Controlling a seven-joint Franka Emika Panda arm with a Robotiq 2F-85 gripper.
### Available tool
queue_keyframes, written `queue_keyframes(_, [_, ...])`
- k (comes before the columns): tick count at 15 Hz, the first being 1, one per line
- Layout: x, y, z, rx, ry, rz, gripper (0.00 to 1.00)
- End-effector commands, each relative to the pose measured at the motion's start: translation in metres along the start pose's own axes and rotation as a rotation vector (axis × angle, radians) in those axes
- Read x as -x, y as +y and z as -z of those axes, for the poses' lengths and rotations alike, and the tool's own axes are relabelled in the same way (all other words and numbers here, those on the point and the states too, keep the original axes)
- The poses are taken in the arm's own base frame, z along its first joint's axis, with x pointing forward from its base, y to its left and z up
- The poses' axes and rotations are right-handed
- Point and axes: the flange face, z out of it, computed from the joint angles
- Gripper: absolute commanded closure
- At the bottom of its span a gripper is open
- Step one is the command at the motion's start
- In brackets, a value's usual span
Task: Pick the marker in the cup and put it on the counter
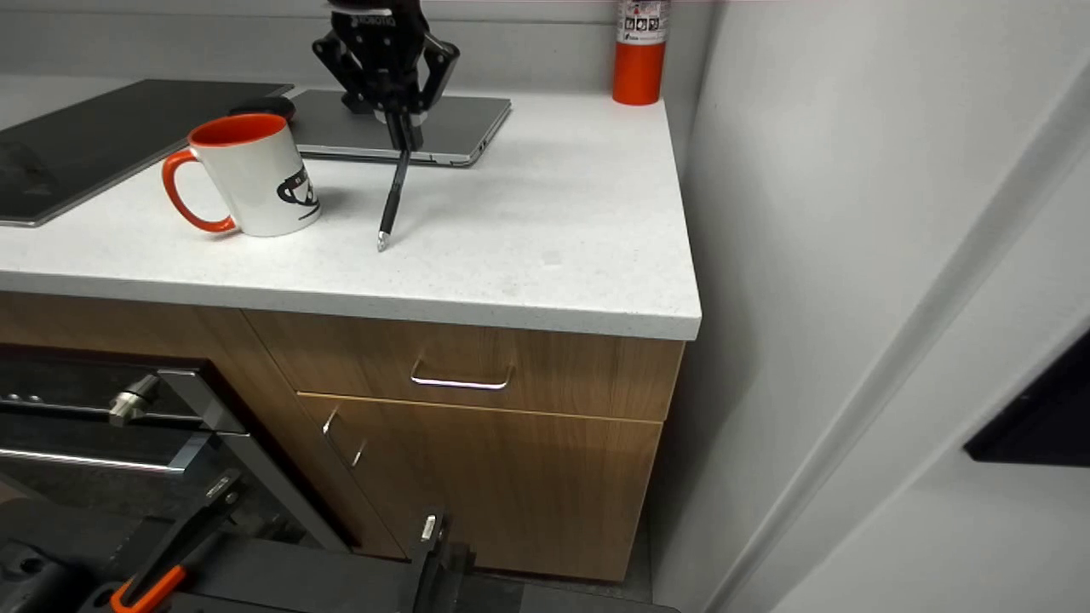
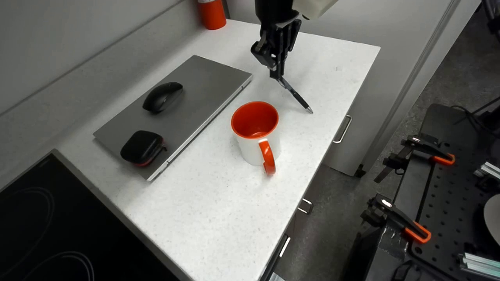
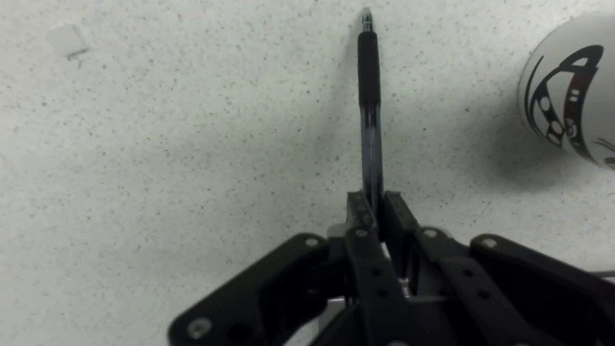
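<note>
The marker (image 1: pixel 394 197) is a thin dark pen with a black grip and a silver tip. It also shows in an exterior view (image 2: pixel 295 95) and in the wrist view (image 3: pixel 369 72). My gripper (image 1: pixel 404 143) is shut on its upper end, as the wrist view (image 3: pixel 374 199) shows. The marker slants down over the white counter (image 1: pixel 553 204); I cannot tell whether its tip touches. The cup (image 1: pixel 260 183), a white mug with red inside and red handle, stands upright on the counter beside the gripper, also in an exterior view (image 2: pixel 254 148). Its logo side shows in the wrist view (image 3: pixel 576 86).
A grey laptop (image 2: pixel 195 93) lies behind the cup, with a black mouse (image 2: pixel 162 96) and a small black case (image 2: pixel 141 147) on it. A dark cooktop (image 2: pixel 58 218) adjoins. A red extinguisher (image 1: pixel 639 72) stands at the back corner. The counter's front edge (image 1: pixel 477 311) is near.
</note>
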Motion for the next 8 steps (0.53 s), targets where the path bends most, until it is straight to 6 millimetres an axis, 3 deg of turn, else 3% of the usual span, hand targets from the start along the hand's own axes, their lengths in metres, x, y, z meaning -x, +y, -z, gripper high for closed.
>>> queue_keyframes(1, [-0.0091, 0.0082, -0.0077, 0.028, 0.026, -0.057, 0.63])
queue_keyframes(3, [-0.009, 0.009, -0.0075, 0.02, 0.026, -0.071, 0.54])
queue_keyframes(8, [-0.0089, 0.0089, -0.0017, 0.006, 0.033, -0.081, 0.16])
